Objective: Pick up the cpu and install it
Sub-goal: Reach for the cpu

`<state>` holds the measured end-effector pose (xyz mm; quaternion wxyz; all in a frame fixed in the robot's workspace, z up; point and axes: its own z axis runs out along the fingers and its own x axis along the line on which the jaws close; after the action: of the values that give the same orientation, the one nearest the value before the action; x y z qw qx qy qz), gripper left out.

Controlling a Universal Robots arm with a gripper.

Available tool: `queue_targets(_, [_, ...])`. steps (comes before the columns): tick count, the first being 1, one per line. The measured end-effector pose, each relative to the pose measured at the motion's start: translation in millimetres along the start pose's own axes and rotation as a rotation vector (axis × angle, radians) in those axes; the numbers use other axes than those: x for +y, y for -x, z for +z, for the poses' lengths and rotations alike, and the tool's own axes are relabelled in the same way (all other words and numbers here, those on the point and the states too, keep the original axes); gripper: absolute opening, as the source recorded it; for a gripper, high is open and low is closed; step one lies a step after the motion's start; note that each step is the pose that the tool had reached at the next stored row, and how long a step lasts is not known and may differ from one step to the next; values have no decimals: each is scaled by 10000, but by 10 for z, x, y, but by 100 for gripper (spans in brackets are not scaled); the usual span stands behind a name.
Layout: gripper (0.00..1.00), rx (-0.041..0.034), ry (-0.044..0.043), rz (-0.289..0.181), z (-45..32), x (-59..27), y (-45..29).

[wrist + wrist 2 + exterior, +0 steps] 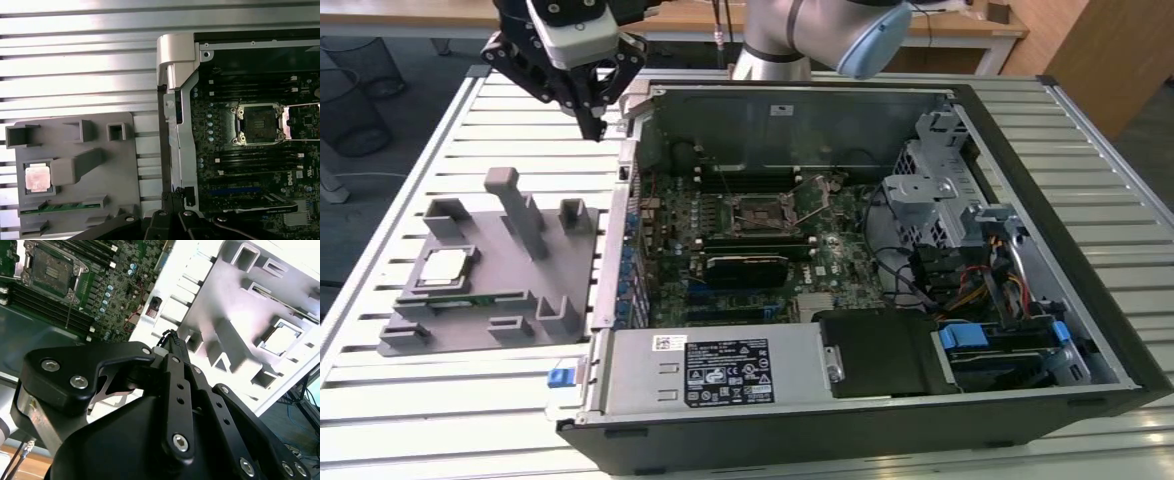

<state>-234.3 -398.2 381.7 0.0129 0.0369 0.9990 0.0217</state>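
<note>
We see the gripper [594, 128] pinched closed on nothing, hovering by the PC case's [774, 125] corner. The cpu [447, 265] lies flat in a pocket near the grey holder's [474, 338] edge, exterior view's left. Prob. light, stiff, slick on top, delicate underneath; we'd pinch opposite rim edges.

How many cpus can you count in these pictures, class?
1. The cpu lies in a recess of the grey holder, on the exterior view's left of the open case. The socket inside looks empty.
</note>
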Motion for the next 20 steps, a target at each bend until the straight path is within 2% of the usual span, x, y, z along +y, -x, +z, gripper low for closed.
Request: queue_targets(20, [11,8,0,0,29,-20,-257])
